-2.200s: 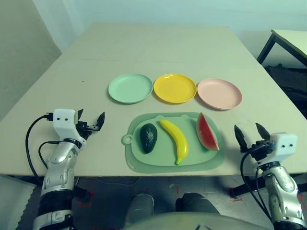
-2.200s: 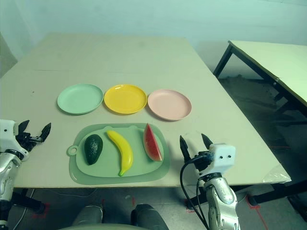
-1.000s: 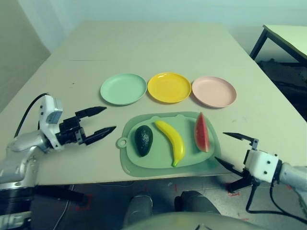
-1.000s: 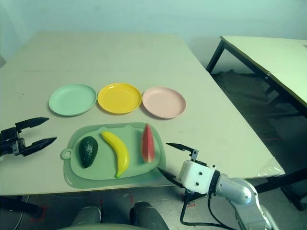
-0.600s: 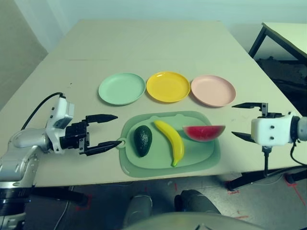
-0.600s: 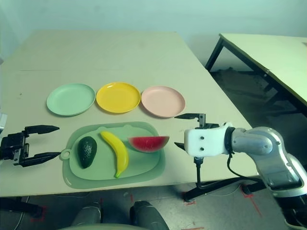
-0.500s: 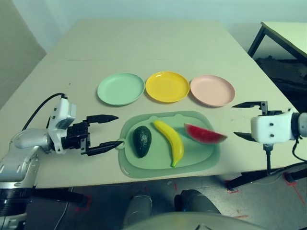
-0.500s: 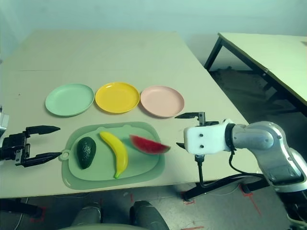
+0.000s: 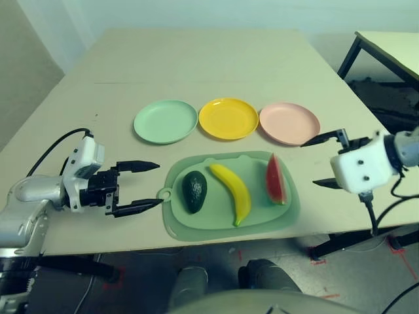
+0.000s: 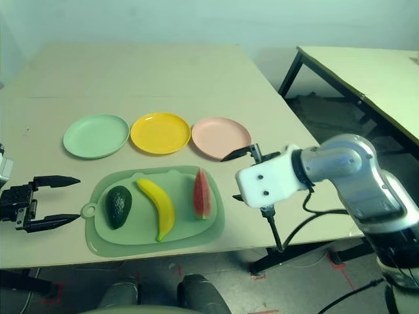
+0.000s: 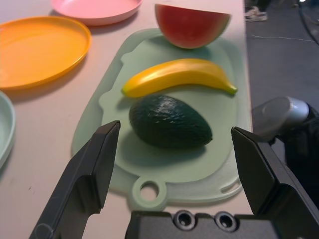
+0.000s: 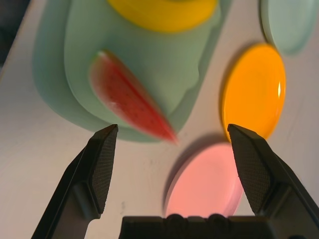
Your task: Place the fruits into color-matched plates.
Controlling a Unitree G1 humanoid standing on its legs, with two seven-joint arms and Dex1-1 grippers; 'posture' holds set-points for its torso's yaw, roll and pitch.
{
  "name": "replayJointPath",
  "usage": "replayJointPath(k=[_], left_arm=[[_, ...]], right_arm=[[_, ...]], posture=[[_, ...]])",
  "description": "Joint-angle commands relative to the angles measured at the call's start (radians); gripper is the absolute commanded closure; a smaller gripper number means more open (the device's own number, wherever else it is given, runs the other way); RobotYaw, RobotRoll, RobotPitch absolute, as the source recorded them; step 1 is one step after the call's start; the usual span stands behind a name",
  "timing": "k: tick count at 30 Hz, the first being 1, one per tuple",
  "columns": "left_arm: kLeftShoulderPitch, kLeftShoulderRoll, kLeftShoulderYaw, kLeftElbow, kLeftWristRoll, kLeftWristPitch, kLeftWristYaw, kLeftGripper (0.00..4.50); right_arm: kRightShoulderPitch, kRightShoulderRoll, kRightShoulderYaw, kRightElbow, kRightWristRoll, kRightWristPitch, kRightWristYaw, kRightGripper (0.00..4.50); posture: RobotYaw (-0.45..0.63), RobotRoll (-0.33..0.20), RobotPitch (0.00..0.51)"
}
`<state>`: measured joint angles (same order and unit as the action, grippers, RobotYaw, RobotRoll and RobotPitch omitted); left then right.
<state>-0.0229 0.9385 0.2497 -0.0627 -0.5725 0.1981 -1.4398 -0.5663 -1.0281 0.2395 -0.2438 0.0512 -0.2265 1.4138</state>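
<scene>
Finding: the avocado lies on the green mat, off to the robot's right of the left gripper and just beyond the mat's ring tab. Its long axis runs roughly from the near edge of the table toward the far side, so it lies crosswise to the reach of the left gripper, which stands spread, empty and apart from the fruit. The left arm is clearly the nearer one and, in my judgement, the one to take it; closing as aligned would press on the fruit's two ends, so a turn of the wrist seems advisable. The right gripper is likewise parted and holds nothing, beside the watermelon wedge. The banana lies between the other two fruits. Beyond the mat, the mint green plate, yellow plate and pink plate form a row, all without fruit; placement is judged wholly outstanding. The work surface is pale and flat. As to the room, a second table stands to the right, with a plain pale wall behind
</scene>
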Motion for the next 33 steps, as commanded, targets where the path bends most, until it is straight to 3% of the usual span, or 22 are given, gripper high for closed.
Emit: replayJointPath(k=[1, 17, 33], left_arm=[[-0.003, 0.014, -0.004, -0.013, -0.009, 0.014, -0.019, 0.0], [0.09, 0.03, 0.046, -0.053, 0.006, 0.001, 0.001, 0.0], [0.112, 0.03, 0.09, -0.041, -0.004, 0.001, 0.026, 0.0]], right_arm=[[-0.053, 0.049, 0.072, 0.052, -0.02, -0.081, 0.051, 0.07], [-0.2, 0.171, 0.194, 0.368, -0.116, -0.272, 0.131, 0.07], [-0.142, 0.219, 0.252, 0.403, -0.25, -0.166, 0.091, 0.07]], posture=[[-0.01, 0.0, 0.057], [0.06, 0.0, 0.064], [0.08, 0.0, 0.074]])
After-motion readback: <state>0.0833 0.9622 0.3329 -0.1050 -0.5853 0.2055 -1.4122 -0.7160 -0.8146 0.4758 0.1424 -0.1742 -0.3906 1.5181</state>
